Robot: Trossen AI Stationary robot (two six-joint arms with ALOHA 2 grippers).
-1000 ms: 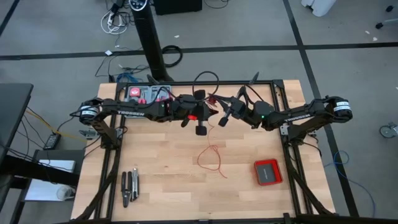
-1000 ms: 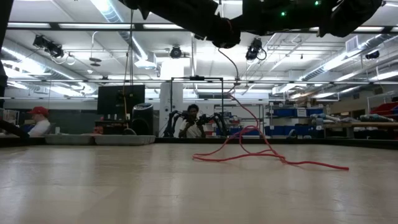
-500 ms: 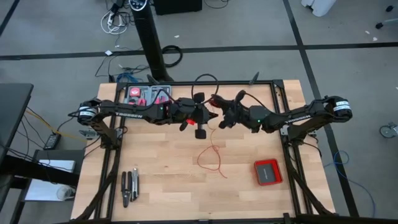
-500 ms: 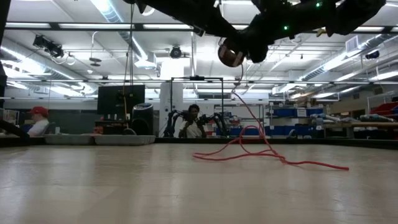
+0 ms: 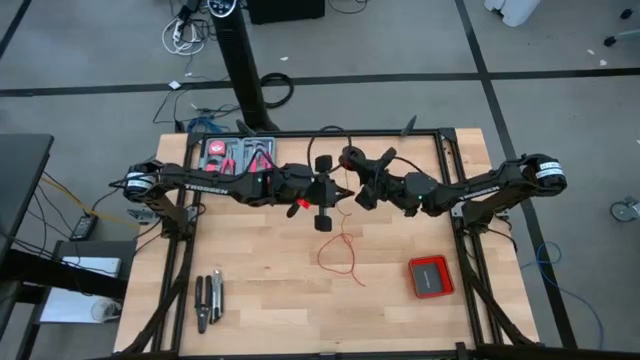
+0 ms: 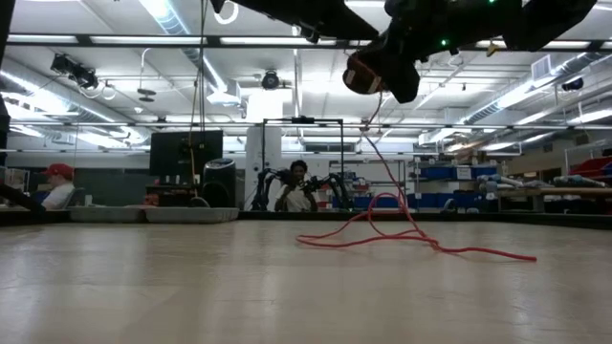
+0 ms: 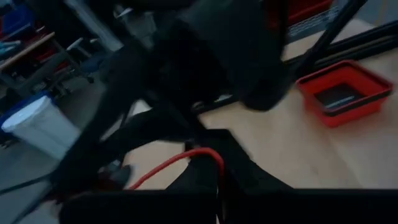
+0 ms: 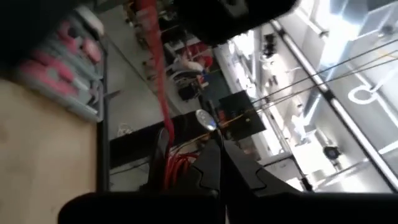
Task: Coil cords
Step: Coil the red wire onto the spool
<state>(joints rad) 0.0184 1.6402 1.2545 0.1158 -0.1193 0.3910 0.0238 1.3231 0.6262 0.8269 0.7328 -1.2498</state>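
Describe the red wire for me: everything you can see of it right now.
The red wire is very thin and flexible. Its free end lies in loose, squiggly loops on the bare wooden table, mid-table, left of the red box. From there one strand rises steeply, off the surface, to where the left gripper and right gripper meet above the table. Both grippers are shut on it; the wrist views show red strands at the fingers.

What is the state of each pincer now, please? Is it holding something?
Left pincer: closed, with the red wire passing between its fingers.
Right pincer: closed on the red wire, raised above the table.
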